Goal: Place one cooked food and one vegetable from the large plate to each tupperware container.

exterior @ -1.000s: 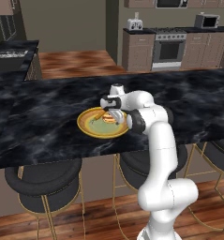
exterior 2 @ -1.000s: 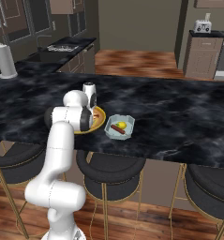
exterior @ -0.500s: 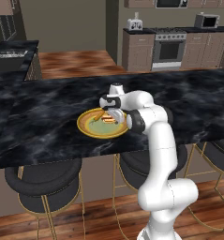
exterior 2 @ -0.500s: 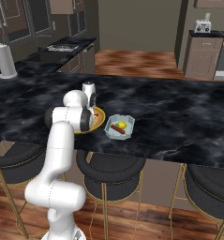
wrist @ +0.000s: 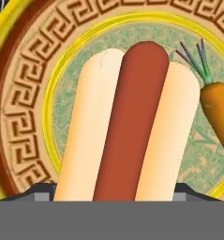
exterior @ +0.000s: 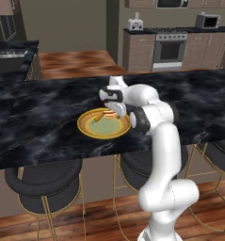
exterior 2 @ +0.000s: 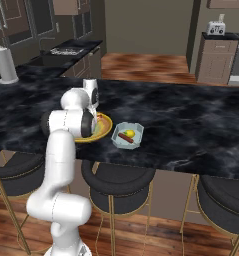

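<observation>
Clamped around the tan-bunned hot dog with its red-brown sausage (wrist: 127,126), that dark two-finger gripper (wrist: 114,190), low over the wide round golden-yellow plate (exterior: 88,132). Orange carrot (wrist: 220,112) just beside. One pale blue-grey translucent tub (exterior 2: 127,136) near the plate, already stocked with sausage and something yellow. Roughly halfway, probably.
</observation>
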Controlling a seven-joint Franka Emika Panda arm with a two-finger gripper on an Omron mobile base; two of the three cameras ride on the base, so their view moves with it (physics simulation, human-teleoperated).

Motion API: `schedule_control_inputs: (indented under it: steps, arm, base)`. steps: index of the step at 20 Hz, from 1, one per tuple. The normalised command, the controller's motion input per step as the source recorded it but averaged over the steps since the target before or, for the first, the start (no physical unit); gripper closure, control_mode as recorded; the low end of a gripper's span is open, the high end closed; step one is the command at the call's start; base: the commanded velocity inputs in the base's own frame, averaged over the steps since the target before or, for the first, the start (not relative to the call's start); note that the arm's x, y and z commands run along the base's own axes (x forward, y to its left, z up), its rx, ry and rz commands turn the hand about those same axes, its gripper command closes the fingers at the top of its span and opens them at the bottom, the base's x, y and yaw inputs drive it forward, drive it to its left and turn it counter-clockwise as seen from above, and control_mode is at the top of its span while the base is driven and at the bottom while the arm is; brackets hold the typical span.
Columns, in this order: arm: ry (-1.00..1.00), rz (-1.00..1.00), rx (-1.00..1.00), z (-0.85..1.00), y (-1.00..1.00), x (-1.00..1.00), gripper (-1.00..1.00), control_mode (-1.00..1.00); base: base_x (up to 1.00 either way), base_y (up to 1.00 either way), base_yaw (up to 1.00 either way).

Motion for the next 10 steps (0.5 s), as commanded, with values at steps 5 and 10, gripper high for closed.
schedule_control_inputs:
  steps: [5, 10]
  arm:
    - [-0.07, -0.03, 0.01, 0.81, -0.1, -1.0, 1.0, -1.0]
    - [-0.07, 0.0, 0.01, 0.63, -0.29, -1.0, 1.0, -1.0]
  base:
    - [0.0, 0.0, 0.0]
    - [0.0, 0.0, 0.0]
